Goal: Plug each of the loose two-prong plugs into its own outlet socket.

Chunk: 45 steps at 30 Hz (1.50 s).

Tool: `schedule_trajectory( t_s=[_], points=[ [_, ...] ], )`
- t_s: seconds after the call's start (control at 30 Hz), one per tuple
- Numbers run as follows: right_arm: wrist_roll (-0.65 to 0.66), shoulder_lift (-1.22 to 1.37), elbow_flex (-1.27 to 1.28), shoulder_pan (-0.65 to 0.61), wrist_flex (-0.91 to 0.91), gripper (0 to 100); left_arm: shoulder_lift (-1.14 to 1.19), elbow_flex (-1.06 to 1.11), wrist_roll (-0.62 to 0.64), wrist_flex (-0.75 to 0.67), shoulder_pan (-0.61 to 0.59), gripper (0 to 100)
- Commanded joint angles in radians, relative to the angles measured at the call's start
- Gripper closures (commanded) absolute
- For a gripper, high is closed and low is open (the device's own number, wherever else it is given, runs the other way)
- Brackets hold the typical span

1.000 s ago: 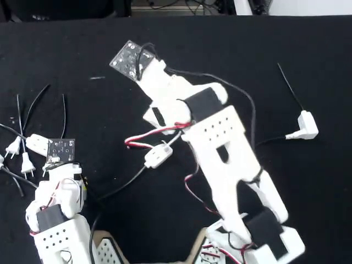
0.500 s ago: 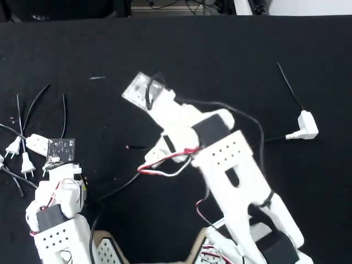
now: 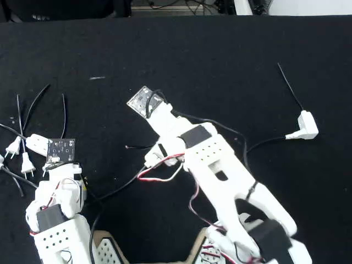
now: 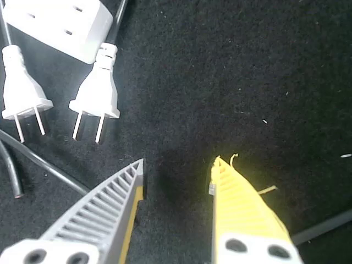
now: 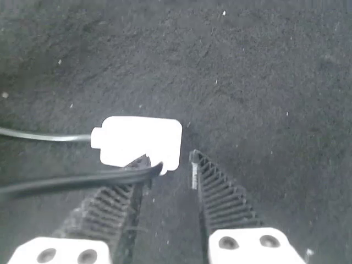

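Left gripper (image 4: 177, 163) hangs low over the black table (image 3: 220, 49) on its left side, fingers spread wide w/ bare cloth btwn them, holding nothing. Just ahead of the tips lie a plug (image 4: 22, 91) and a second plug (image 4: 99, 94), flat, side by side but not touching, prongs pointing back at the gripper. Behind them sits a white outlet block (image 4: 58, 22), slots up. The second plug's cord end is right at the block's corner.

Right arm stretches diag. across the table's middle. Right gripper (image 5: 169, 159) also has its fingers apart, nothing pinched. A small white block (image 5: 140, 137) w/ a cord lies just past the tips, nearer one finger, and a dark cord (image 5: 71, 180) crosses in front of that finger. Can't tell if the finger touches the block.

Over on the right, well apart from both arms, an angled white plug (image 3: 306, 125) lies on its own.
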Motion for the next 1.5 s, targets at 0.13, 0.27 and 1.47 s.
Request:
schedule_trajectory(
  t_s=[0.13,0.27,1.47],
  points=[
    [-0.012,0.122,-0.007,0.020,-0.097,98.1,0.000,-0.008,-0.005,0.002,-0.008,80],
    [-0.012,0.148,0.010,0.020,-0.103,98.8,0.000,-0.008,-0.005,0.002,-0.008,80],
    [-0.005,0.142,0.076,0.018,-0.178,82.2,0.000,-0.007,-0.005,0.002,-0.008,80]
  ],
)
